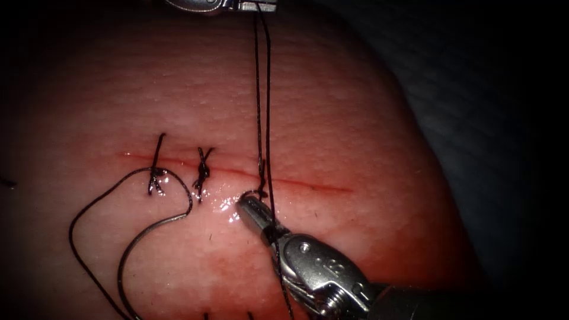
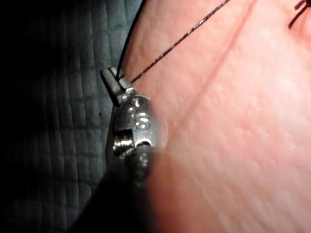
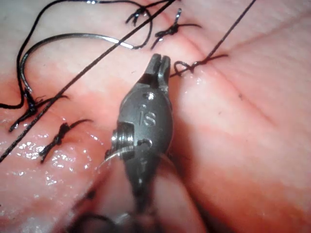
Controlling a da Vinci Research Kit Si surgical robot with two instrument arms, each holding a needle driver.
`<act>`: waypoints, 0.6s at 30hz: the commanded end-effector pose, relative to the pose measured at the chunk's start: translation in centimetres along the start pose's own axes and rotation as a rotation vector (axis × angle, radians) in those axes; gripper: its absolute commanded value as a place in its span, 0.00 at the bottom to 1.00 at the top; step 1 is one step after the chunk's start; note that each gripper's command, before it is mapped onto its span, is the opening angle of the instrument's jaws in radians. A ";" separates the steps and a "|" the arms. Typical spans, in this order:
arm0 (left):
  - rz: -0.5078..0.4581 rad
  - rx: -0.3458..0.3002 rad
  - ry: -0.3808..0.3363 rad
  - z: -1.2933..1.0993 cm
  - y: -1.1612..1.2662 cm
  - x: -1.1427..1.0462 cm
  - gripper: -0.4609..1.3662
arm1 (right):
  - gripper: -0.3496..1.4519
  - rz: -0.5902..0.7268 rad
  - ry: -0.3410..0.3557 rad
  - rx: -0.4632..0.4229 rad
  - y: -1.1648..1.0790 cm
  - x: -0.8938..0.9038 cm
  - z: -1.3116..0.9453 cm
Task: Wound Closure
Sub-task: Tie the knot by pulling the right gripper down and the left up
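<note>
I am holding the thread (image 1: 259,89) taut with my left end effector (image 1: 261,6) at the frame's top, my right end effector (image 1: 246,206) gripping its short end beside the cut (image 1: 308,185), while the needle (image 1: 142,237) is lying free on the tissue (image 1: 355,118) at lower left.

From my console the left tool (image 1: 269,6) is cut off by the endoscope view's top edge, so I see just its tip with the thread (image 1: 259,89) running up to it. The needle (image 1: 145,237) curves off the bottom edge, so I cannot see its point, and I cannot tell where the thread joins it. The right tool (image 1: 249,208) has its shaft lost at the lower edge, and in its wrist view the shaft behind the jaws blurs into the tissue (image 3: 252,145).
</note>
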 end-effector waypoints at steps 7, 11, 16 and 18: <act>0.021 -0.002 -0.011 0.07 -0.10 -0.09 0.06 | 0.00 0.001 0.001 -0.007 -0.04 0.00 -0.01; 0.039 0.009 -0.018 0.12 -0.20 -0.14 0.06 | 0.00 0.001 -0.004 -0.006 -0.07 -0.01 -0.02; 0.050 0.027 -0.022 0.18 -0.31 -0.20 0.06 | 0.00 0.001 -0.018 0.015 -0.14 -0.03 -0.04; 0.061 0.034 -0.027 0.23 -0.36 -0.23 0.06 | 0.00 0.032 -0.022 0.026 -0.18 -0.03 -0.06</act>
